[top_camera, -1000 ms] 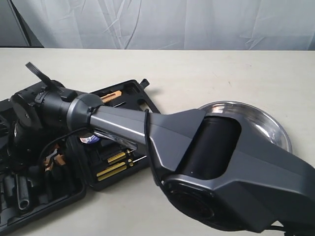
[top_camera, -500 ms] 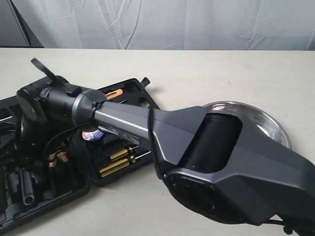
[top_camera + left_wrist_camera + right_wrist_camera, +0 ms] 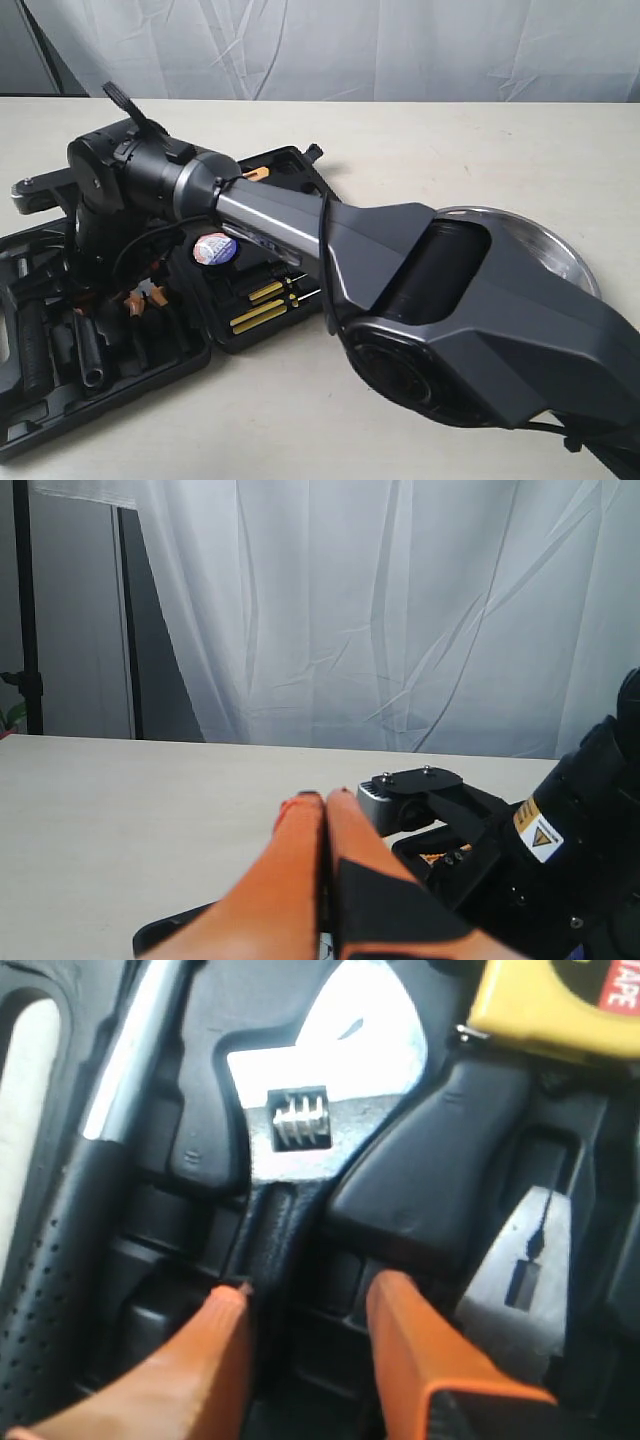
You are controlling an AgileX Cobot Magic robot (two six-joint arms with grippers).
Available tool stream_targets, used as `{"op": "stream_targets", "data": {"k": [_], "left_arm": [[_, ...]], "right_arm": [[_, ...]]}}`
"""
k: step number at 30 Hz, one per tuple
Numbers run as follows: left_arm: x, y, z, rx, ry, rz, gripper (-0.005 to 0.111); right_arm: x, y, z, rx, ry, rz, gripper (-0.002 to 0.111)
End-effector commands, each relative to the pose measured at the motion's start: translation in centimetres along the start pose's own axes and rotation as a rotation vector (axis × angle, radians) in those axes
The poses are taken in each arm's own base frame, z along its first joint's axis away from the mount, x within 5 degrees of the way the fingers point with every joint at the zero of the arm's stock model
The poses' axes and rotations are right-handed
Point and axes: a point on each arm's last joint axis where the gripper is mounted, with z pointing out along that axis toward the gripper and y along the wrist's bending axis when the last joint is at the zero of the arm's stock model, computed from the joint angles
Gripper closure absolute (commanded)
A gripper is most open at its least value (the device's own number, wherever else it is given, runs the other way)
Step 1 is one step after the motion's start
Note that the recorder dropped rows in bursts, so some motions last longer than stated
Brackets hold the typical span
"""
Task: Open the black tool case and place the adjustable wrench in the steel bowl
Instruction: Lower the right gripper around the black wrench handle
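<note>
- The adjustable wrench (image 3: 300, 1130) lies in its recess in the opened black tool case (image 3: 150, 385), which sits at the near left corner of the table (image 3: 450, 150). In the exterior view the arm hides the wrench's head.
- Its long axis runs straight away from the right gripper (image 3: 310, 1295): the silver head is on the far side and the black handle points back toward the fingers.
- This gripper is spread open and grips nothing. Its two orange fingers stand on both sides of the handle, which is not centred but sits close against one fingertip (image 3: 232, 1305).
- Compared with one second ago, the right wrist is now further from the left edge. The case also seems to have slid a little the same way, toward the steel bowl (image 3: 560, 260).
- I judge that the fingers pushed the case, so the grasp needs care.
- The yellow tape measure (image 3: 560, 1005) and the pliers (image 3: 520, 1260) lie just beside the wrench.
- The left gripper (image 3: 325, 810) is closed on nothing, and is raised above the table.
</note>
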Motion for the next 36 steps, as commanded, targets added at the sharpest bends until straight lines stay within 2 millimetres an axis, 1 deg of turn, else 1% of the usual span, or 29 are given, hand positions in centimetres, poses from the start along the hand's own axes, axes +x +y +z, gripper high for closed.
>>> {"op": "stream_targets", "data": {"k": [1, 3, 5, 6, 8, 13, 23, 28, 30, 31, 33, 34, 35, 36], "left_arm": [[0.1, 0.0, 0.0, 0.005, 0.0, -0.002, 0.107], [0.1, 0.0, 0.0, 0.005, 0.0, -0.002, 0.107], [0.1, 0.0, 0.0, 0.005, 0.0, -0.002, 0.107], [0.1, 0.0, 0.0, 0.005, 0.0, -0.002, 0.107], [0.1, 0.0, 0.0, 0.005, 0.0, -0.002, 0.107], [0.1, 0.0, 0.0, 0.005, 0.0, -0.002, 0.107], [0.1, 0.0, 0.0, 0.005, 0.0, -0.002, 0.107], [0.1, 0.0, 0.0, 0.005, 0.0, -0.002, 0.107], [0.1, 0.0, 0.0, 0.005, 0.0, -0.002, 0.107], [0.1, 0.0, 0.0, 0.005, 0.0, -0.002, 0.107], [0.1, 0.0, 0.0, 0.005, 0.0, -0.002, 0.107], [0.1, 0.0, 0.0, 0.005, 0.0, -0.002, 0.107], [0.1, 0.0, 0.0, 0.005, 0.0, -0.002, 0.107], [0.1, 0.0, 0.0, 0.005, 0.0, -0.002, 0.107]], "right_arm": [[-0.3, 1.4, -0.5, -0.016, -0.03, -0.03, 0.07], [-0.3, 2.1, -0.4, -0.024, -0.048, -0.053, 0.07], [-0.1, 2.4, -0.1, -0.01, -0.052, -0.073, 0.07], [0.0, 2.2, 0.3, 0.005, -0.048, -0.079, 0.07], [0.1, 1.9, 0.5, 0.033, -0.048, -0.074, 0.07], [0.1, 1.7, 0.7, 0.05, -0.053, -0.083, 0.07], [1.4, 1.0, 3.5, 0.044, 0.004, -0.06, 0.07], [1.5, 0.7, 3.8, 0.075, 0.011, -0.054, 0.071], [1.6, 0.6, 3.8, 0.085, 0.017, -0.06, 0.075], [1.6, 0.5, 3.7, 0.094, 0.02, -0.065, 0.08], [1.6, 0.4, 3.8, 0.103, 0.024, -0.07, 0.093], [1.7, 0.4, 3.8, 0.104, 0.028, -0.069, 0.098], [1.7, 0.4, 3.8, 0.106, 0.027, -0.073, 0.102], [1.7, 0.4, 3.8, 0.108, 0.03, -0.079, 0.103]]}}
